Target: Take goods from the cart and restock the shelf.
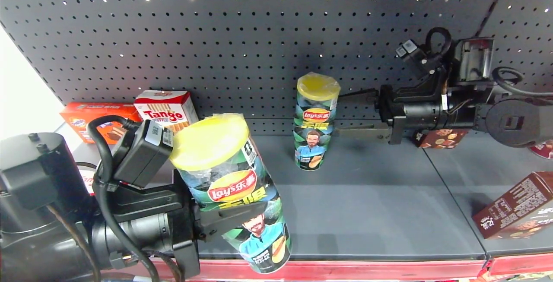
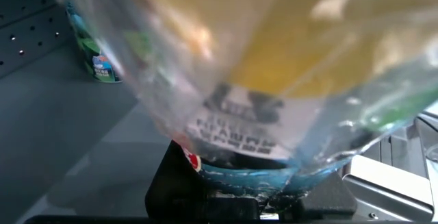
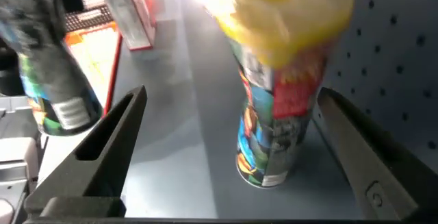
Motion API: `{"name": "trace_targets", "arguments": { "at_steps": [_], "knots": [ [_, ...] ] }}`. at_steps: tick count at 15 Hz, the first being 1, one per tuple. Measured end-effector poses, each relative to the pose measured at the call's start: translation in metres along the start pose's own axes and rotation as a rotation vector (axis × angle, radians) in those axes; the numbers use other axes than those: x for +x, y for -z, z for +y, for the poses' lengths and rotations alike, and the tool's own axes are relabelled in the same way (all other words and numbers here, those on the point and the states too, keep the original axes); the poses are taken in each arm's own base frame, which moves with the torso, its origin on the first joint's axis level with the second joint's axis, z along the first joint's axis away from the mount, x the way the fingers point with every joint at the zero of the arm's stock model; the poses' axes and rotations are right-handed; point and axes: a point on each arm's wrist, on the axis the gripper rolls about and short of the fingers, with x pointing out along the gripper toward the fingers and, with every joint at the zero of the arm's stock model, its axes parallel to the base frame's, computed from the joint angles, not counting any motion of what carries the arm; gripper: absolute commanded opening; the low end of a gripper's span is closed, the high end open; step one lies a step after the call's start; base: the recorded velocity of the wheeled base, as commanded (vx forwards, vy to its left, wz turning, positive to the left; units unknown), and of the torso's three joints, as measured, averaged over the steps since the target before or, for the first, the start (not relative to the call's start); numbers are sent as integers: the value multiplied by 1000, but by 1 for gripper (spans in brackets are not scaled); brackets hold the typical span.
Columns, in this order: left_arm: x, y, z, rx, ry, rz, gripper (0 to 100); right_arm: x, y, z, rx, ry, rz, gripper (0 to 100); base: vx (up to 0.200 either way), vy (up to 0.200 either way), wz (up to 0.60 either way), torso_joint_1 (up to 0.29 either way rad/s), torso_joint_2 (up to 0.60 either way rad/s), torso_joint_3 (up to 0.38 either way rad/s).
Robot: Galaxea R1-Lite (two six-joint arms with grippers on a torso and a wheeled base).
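Chip can (image 1: 231,182) clamped in left end effector (image 1: 229,213), right end effector (image 1: 342,113) spread wide

The right tool (image 3: 233,97) has its two dark fingers (image 3: 102,142) spread wide, the jaws well apart; between them a chip can (image 3: 274,114) stands upright on the grey shelf (image 3: 178,148), touching neither finger; its yellow lid (image 3: 284,11) is on, under clear wrap; the perforated back panel (image 3: 404,59) rises just behind the can; farther along the shelf a second can (image 3: 51,80) of the same kind shows, slightly tilted; beyond it are an orange box (image 3: 92,42) and a red-and-white box (image 3: 137,11), close together.
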Motion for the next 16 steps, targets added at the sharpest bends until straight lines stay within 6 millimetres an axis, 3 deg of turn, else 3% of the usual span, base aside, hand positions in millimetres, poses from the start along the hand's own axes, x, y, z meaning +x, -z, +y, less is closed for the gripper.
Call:
{"name": "trace_targets", "arguments": {
  "at_steps": [7, 16],
  "knots": [
    [-2, 2, 4, -5, -22, 7, 0, 15, 26, -23, 23, 29, 25, 100, 0, 0, 0, 0, 0, 0],
    [-5, 4, 8, -12, -40, 12, 0, 56, 57, -38, 47, 39, 69, 100, 0, 0, 0, 0, 0, 0]
  ]
}}
